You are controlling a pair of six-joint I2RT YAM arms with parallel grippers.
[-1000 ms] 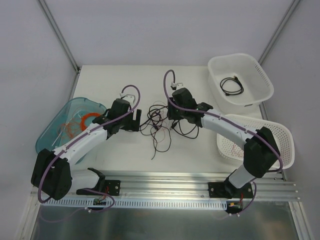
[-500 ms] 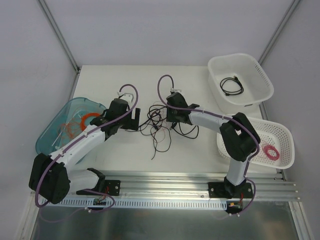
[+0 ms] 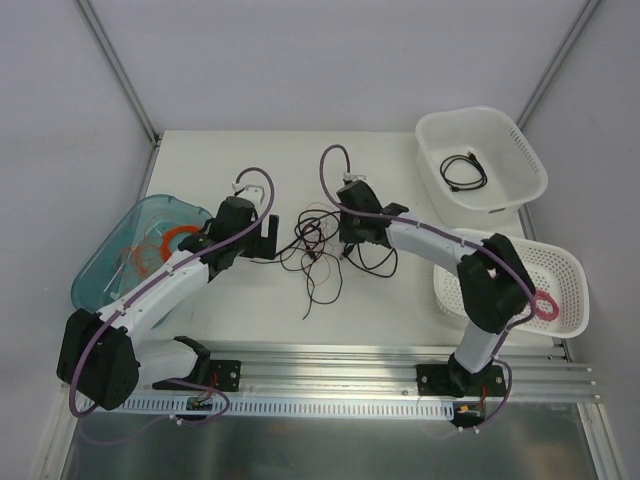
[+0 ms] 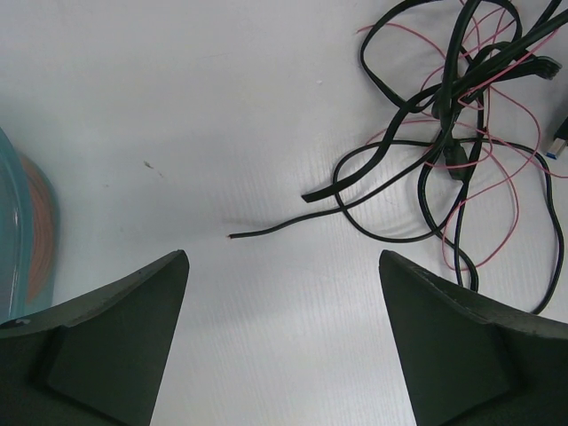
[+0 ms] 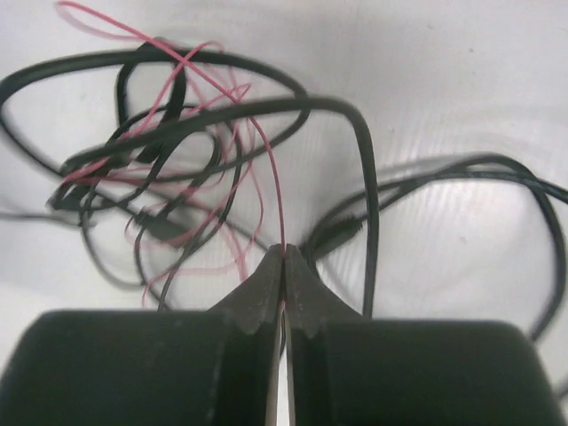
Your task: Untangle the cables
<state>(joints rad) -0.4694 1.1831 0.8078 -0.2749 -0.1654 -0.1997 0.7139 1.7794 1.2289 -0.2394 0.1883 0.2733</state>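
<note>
The left fingers [image 4: 124, 337] gape wide just left of the cables [image 3: 315, 252], a black-and-red tangle lying on the table [image 3: 230, 160]. At the tangle's right edge, the right fingers [image 5: 257, 297] pinch one thin red strand.

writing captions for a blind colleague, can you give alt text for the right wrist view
The right gripper is shut on a thin red wire that runs up from its fingertips into a loose tangle of black and red cables lying on the white table. The thicker black strands of the tangle loop off to the right.
</note>
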